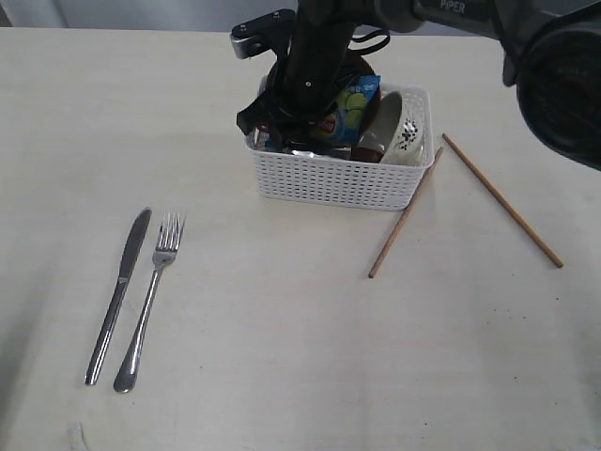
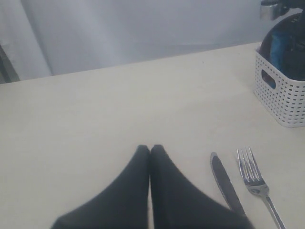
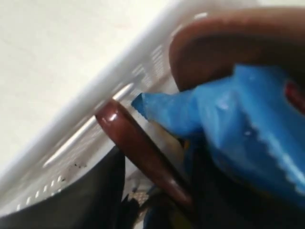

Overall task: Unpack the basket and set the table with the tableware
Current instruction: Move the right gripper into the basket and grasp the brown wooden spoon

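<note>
Seeing right gripper (image 1: 280, 127) jaws inside basket (image 1: 329, 180); seeing left gripper (image 2: 150, 150) closed, empty. Grab wooden spoon (image 3: 143, 148) mid-handle: stiff, light, likely slick.

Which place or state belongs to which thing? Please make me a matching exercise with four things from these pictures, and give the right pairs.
Things:
1. knife
2. chopsticks
3. blue packet
4. left gripper

Places or states:
A. inside the basket
B. shut, holding nothing
C. on the table, next to the fork
D. on the table, to the right of the basket in the exterior view

Pairs: 1-C, 2-D, 3-A, 4-B.
</note>
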Available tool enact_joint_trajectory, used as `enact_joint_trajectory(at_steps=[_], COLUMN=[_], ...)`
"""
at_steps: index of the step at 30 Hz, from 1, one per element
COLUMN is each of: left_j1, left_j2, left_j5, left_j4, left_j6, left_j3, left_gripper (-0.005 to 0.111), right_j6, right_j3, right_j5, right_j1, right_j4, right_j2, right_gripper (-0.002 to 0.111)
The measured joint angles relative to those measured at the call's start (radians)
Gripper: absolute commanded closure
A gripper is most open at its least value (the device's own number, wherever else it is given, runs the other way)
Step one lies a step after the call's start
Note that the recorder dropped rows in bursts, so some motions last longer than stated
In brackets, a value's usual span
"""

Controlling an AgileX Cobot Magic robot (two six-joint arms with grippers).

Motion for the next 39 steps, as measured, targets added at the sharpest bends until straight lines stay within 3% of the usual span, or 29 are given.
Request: enact_joint_trajectory(at_steps=[1,26,39], left_j1=[0.0,0.0,0.0], left_j2=[0.0,0.0,0.0], left_j5=[0.0,0.0,0.0], left_j4=[0.0,0.0,0.0], left_j6=[0.0,0.0,0.0], left_j3=[0.0,0.0,0.0], left_gripper=[0.107,0.107,0.107], right_j6=[0.0,0.003,-0.03], right_j3=[0.0,0.01,0.01], right_j5=[0.0,0.042,0.147], right_j1=[0.0,0.008,0.008], right_j4=[-0.004,-0.128,-0.192], right_j2=[0.0,-0.146,-0.118], right_gripper=[0.109,0.109,0.109])
